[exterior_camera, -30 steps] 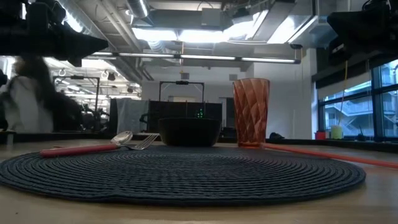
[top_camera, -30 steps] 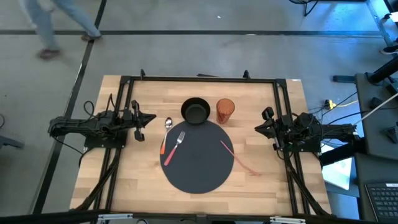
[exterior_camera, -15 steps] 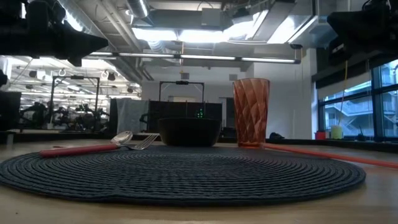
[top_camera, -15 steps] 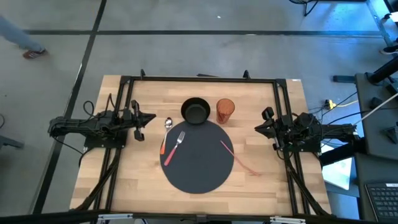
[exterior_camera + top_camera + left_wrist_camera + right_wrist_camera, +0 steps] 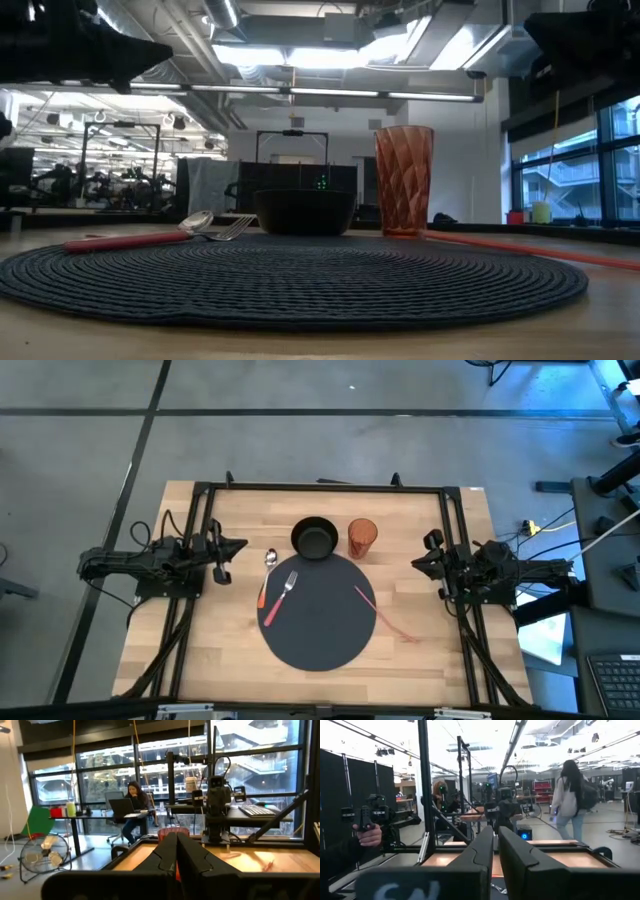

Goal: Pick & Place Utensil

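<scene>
A fork (image 5: pixel 287 584) with a red handle lies on the left edge of a round dark placemat (image 5: pixel 320 625). Beside it a spoon (image 5: pixel 268 560) with an orange handle lies on the wood. In the low view the fork (image 5: pixel 228 231) and spoon (image 5: pixel 195 220) rest flat. My left gripper (image 5: pixel 238 545) hovers shut at the table's left side, well clear of them; its fingers (image 5: pixel 176 854) meet in the left wrist view. My right gripper (image 5: pixel 417 565) hovers at the right side, its fingers (image 5: pixel 496 845) nearly together with nothing between them.
A black bowl (image 5: pixel 315 539) and an orange ribbed cup (image 5: pixel 362 537) stand at the placemat's far edge. Two thin pink sticks (image 5: pixel 383 612) lie across its right edge. A black frame (image 5: pixel 320 487) runs round the table. People show in the room beyond.
My left gripper has tipped its fingers slightly upward while staying where it was. A person walking on the floor beyond the table's far left corner has left the high view. The utensils have not moved.
</scene>
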Controlling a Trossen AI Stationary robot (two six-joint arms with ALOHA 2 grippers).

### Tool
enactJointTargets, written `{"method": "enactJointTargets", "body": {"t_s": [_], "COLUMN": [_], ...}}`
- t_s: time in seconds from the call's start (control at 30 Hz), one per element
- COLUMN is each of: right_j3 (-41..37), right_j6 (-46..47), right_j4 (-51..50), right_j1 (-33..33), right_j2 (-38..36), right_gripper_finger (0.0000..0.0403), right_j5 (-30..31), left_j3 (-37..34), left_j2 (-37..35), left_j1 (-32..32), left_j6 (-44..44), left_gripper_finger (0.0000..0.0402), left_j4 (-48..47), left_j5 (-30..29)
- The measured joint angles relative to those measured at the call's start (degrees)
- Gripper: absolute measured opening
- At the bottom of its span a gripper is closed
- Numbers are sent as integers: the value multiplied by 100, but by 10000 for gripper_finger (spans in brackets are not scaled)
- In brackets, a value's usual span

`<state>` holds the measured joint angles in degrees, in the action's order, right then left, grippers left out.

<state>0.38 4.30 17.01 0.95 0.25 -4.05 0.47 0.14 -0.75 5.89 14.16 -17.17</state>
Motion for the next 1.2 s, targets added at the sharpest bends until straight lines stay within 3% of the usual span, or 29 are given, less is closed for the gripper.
{"method": "enactJointTargets", "body": {"t_s": [0.17, 0.27, 0.4, 0.53, 0.73, 0.83, 1.0, 1.2], "right_j3": [209, 692, 1760, 3341, 5926, 6883, 7924, 8423], "right_j6": [271, 464, 563, 914, 1790, 1946, 1827, 1864], "right_j4": [-182, -667, -1427, -3137, -6676, -7711, -8252, -8294], "right_j1": [24, 166, 374, 476, 494, 494, 494, 494], "right_j2": [220, 641, 1544, 2824, 5007, 5996, 7206, 8151], "right_gripper_finger": [31, 31, 31, 31, 17, 6, 17, 68], "right_j5": [-59, -208, 48, 333, 674, 667, 548, 553], "left_j3": [0, 0, 0, 0, 0, 0, 0, 0], "left_j2": [-1, -2, 0, 0, 0, 0, 0, 0], "left_j1": [-1, 0, 0, 1, 9, 9, 9, 9], "left_j6": [-297, -401, -831, -786, -146, 80, 227, 222], "left_gripper_finger": [4, 4, 4, 4, 4, 4, 4, 4], "left_j4": [-40, -342, -949, -1046, -508, -512, -549, -565], "left_j5": [-34, 7, 196, 108, -307, -337, -339, -339]}}
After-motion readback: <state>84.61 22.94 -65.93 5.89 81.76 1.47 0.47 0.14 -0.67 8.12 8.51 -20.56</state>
